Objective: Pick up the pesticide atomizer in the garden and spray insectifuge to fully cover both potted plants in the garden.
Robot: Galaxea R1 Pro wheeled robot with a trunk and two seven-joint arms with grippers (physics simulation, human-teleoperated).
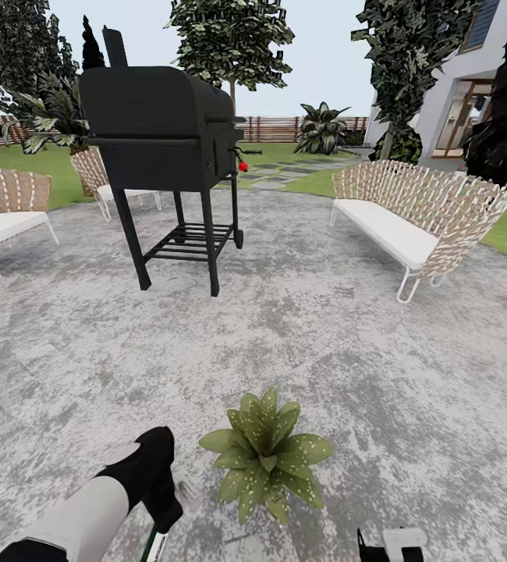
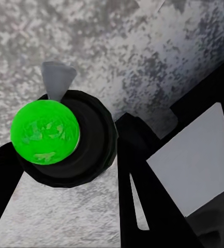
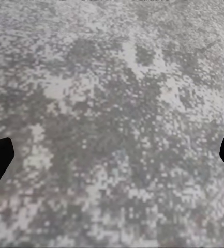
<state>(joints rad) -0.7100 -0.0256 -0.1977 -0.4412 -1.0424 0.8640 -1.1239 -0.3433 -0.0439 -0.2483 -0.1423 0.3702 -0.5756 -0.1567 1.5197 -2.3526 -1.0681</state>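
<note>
A potted plant point(image 1: 265, 457), a low rosette of pale-speckled green leaves, sits on the mottled grey patio point(image 1: 285, 312) just ahead of me. Left of the plant and close to it, my left gripper point(image 1: 163, 506) is shut on the pesticide atomizer point(image 1: 154, 546), whose green and white body shows just below the fingers. In the left wrist view the atomizer point(image 2: 47, 132) appears end-on as a bright green round face in a dark collar with a grey nozzle, held in my left gripper point(image 2: 65, 155). My right gripper point(image 3: 112, 157) hangs open over bare patio; part of it shows at the head view's lower edge point(image 1: 394, 542).
A black grill point(image 1: 164, 148) stands on the patio ahead left. A wicker sofa point(image 1: 413, 215) with a white cushion is at the right, and wicker chairs point(image 1: 4, 211) at the left. Lawn, trees, a slat fence point(image 1: 285, 125) and a house lie beyond.
</note>
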